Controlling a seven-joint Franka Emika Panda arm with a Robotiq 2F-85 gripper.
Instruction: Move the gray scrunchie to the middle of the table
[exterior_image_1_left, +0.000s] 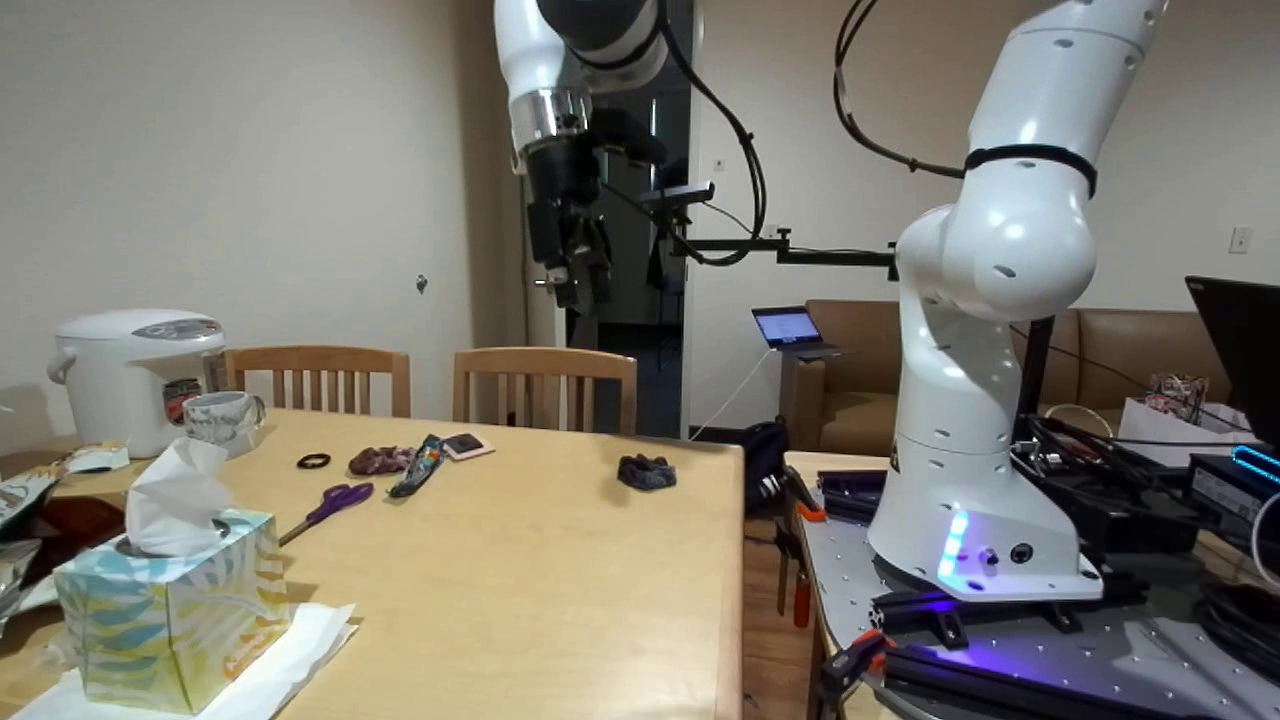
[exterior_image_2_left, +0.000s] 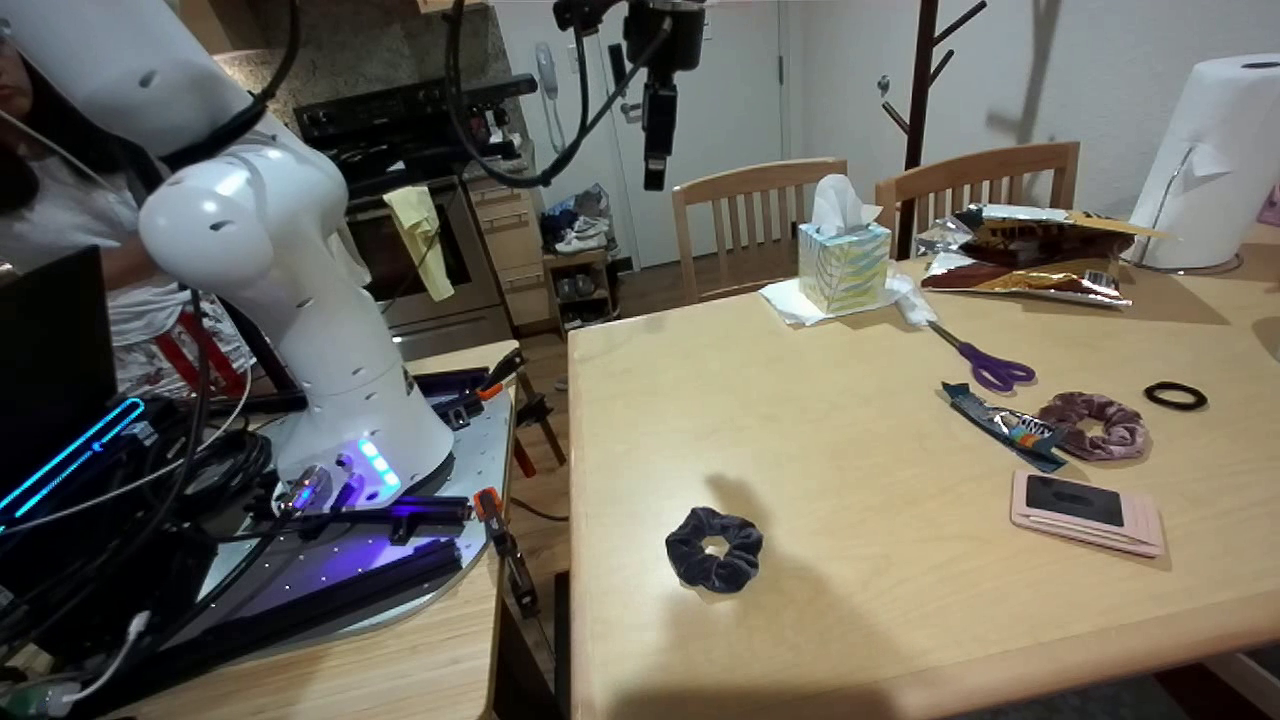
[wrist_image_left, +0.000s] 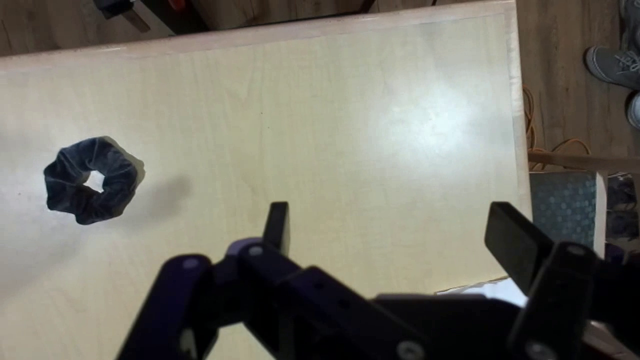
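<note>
In an exterior view, gray scrunchie (exterior_image_1_left: 647, 472) lies on the table (exterior_image_1_left: 540, 590), near the end facing the base (exterior_image_1_left: 985, 545); a clumsy sideways nudge could push it over that edge. In an exterior view, it's flat and on its own, well apart from the wrapper (exterior_image_2_left: 1005, 425) and wallet (exterior_image_2_left: 1088, 513); carry it too far toward them and it'd probably land in that clutter. In the wrist view, it sits off to the left, outside the span of the gripper (wrist_image_left: 390, 225), so a straight drop would likely miss it or set one jaw on top. Low and soft-looking: catching only an outer fold might let it slip, going too deep might knock the table. Jaws spread wide, near full by the look of it; nothing between them, nothing touched, table well below. Pick not yet made.
</note>
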